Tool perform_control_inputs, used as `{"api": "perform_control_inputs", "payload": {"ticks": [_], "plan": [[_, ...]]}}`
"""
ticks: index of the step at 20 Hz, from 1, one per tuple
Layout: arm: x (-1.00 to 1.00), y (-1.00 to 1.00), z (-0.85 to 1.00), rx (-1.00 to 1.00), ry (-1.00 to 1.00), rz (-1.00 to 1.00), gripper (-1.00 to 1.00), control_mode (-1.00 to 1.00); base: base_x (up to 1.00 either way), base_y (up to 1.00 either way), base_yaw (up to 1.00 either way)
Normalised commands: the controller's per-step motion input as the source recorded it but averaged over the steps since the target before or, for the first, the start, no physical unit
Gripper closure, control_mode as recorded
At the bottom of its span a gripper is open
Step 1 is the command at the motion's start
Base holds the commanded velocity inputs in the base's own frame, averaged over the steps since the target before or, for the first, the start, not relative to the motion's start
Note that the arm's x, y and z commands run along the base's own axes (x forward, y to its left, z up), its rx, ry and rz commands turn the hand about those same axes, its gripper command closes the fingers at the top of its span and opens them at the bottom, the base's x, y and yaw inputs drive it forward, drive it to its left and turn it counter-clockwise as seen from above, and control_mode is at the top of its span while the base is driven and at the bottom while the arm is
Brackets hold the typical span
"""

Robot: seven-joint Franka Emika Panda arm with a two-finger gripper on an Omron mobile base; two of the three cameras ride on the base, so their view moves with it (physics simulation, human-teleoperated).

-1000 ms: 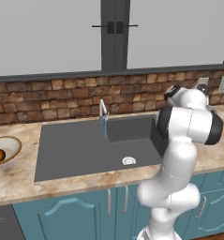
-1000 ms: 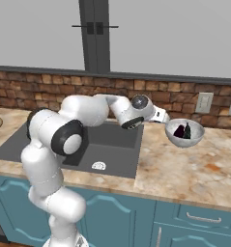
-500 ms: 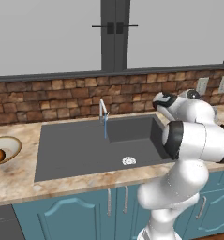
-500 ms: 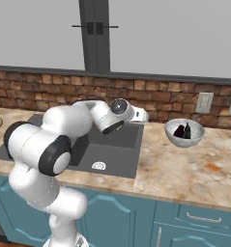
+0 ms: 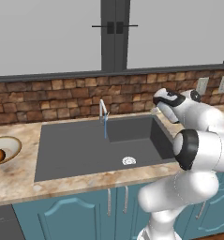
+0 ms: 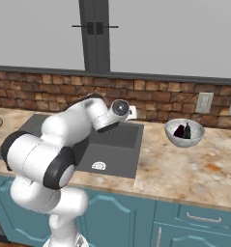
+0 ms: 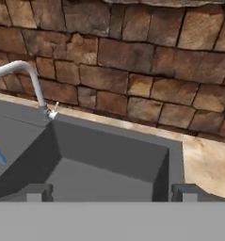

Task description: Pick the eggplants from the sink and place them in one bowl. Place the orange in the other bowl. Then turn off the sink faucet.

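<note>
Reaching for the faucet (image 7: pixel 24 77) is the job now: it sits at ten o'clock in the hand view, water running. The gripper (image 7: pixel 111 192) is wide open, empty. It should swing left and nudge the little lever gently.

The sink (image 5: pixel 85 150) is rendered in a matt dark grey, stone-like finish, while its faucet (image 7: pixel 27 77) is shown as smooth, silvery metal. The counter (image 6: pixel 194 166) is given a polished, mottled beige stone look, and the wall behind (image 7: pixel 132 52) is faced with rough brown brick. The eggplants (image 6: pixel 182 131) are seen as glossy dark purple inside a speckled, stone-like bowl (image 6: pixel 184 133).
</note>
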Motion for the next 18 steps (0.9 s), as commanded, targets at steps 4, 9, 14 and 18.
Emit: {"api": "perform_control_inputs", "payload": {"ticks": [4, 9, 14, 18], "plan": [[0.17, 0.12, -0.23, 0.0, 0.03, 0.15, -1.0, -1.0, 0.0, 0.0, 0.0], [0.3, 0.16, -0.42, 0.0, -0.02, 0.11, -1.0, -1.0, 0.0, 0.0, 0.0], [0.25, 0.34, -0.26, 0.0, -0.06, 0.27, -1.0, -1.0, 0.0, 0.0, 0.0], [0.32, 0.3, -0.35, 0.01, -0.07, 0.31, -1.0, -1.0, 0.0, 0.0, 0.0]]}}
